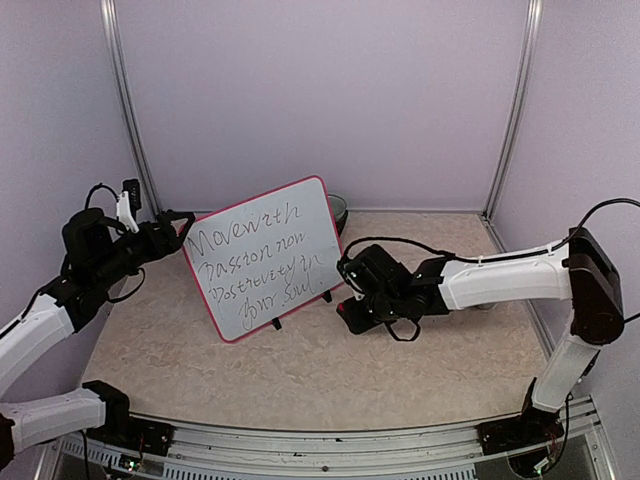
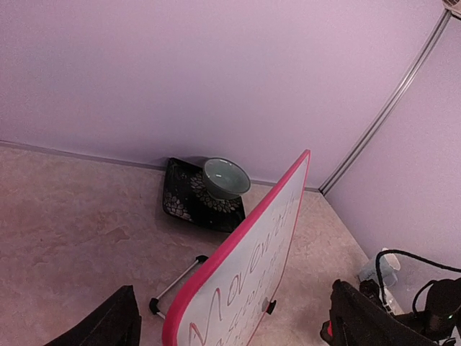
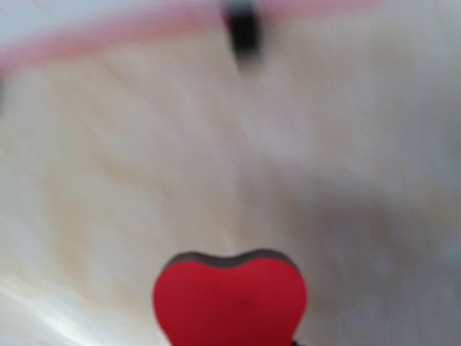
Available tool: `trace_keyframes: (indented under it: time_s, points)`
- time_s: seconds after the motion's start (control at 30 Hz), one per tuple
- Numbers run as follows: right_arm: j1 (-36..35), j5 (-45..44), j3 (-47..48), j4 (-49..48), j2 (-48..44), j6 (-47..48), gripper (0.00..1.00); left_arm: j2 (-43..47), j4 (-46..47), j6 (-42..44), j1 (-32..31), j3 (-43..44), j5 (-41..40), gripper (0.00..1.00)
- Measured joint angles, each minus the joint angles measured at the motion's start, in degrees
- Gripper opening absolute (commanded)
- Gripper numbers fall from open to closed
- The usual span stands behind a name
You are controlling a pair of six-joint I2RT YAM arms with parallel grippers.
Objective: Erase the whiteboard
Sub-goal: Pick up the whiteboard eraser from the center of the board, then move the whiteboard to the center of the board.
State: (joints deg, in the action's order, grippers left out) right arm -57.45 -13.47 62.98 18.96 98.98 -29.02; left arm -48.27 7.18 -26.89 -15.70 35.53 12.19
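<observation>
The whiteboard (image 1: 265, 255) stands at the counter's (image 1: 400, 380) 10 o'clock, fully written, so the spread left gripper (image 1: 178, 226) straddling its 9 o'clock edge should brace it while the right gripper (image 1: 348, 300), holding the red eraser (image 1: 347, 318), seats it at 4 o'clock squarely before wiping.

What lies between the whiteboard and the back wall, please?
A grey-green bowl on a dark patterned mat, apart from the whiteboard. The left wrist view shows this plainly; the top view shows only a sliver behind the board's corner.

whiteboard (image 1: 265, 255); pink-red frame; dark handwriting across face; standing tilted on black feet
</observation>
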Motion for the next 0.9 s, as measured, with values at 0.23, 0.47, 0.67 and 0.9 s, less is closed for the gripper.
trace_keyframes:
  time_s: [0.23, 0.47, 0.67, 0.9]
  points:
    - [0.00, 1.01, 8.55, -6.23, -1.07, 9.35, 0.28, 0.52, -5.09, 0.52, 2.69, 5.11, 1.22, 0.79]
    - [0.00, 4.35, 16.57, -9.73, -1.05, 14.93, 0.30, -0.42, -8.09, 2.05, 7.45, 5.27, 7.32, 0.63]
    - [0.00, 9.94, 18.56, -12.39, -1.03, 18.01, 0.30, -4.94, -7.56, 2.73, 10.16, 5.27, 13.81, 0.58]
    - [0.00, 13.86, 18.60, -12.94, -0.94, 19.63, 0.31, -11.37, -7.10, 3.72, 10.54, 9.40, 19.85, 0.47]
